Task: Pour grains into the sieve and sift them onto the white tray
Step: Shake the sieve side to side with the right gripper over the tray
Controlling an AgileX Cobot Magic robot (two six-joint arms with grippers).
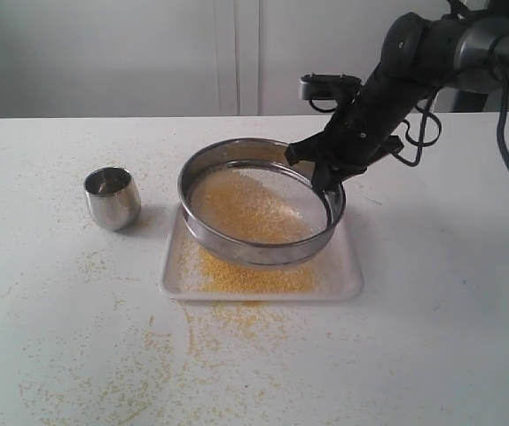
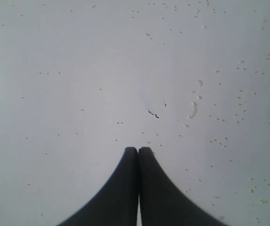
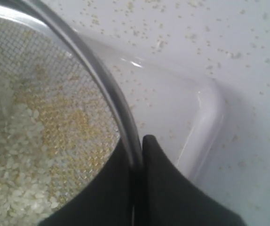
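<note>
The round steel sieve (image 1: 262, 213) hangs tilted just over the white tray (image 1: 348, 286), with pale and yellow grains (image 1: 253, 206) on its mesh. More yellow grains (image 1: 246, 277) lie on the tray beneath it. My right gripper (image 1: 324, 177) is shut on the sieve's far right rim. In the right wrist view its fingers (image 3: 136, 155) pinch the rim of the sieve (image 3: 104, 84), with whitish grains (image 3: 12, 160) inside and the tray's corner (image 3: 210, 113) beyond. My left gripper (image 2: 138, 149) is shut and empty over bare table; it is out of the exterior view.
A small rounded steel cup (image 1: 112, 197) stands upright on the table to the left of the tray. Spilled yellow grains (image 1: 210, 328) are scattered over the white table in front of the tray and to the left.
</note>
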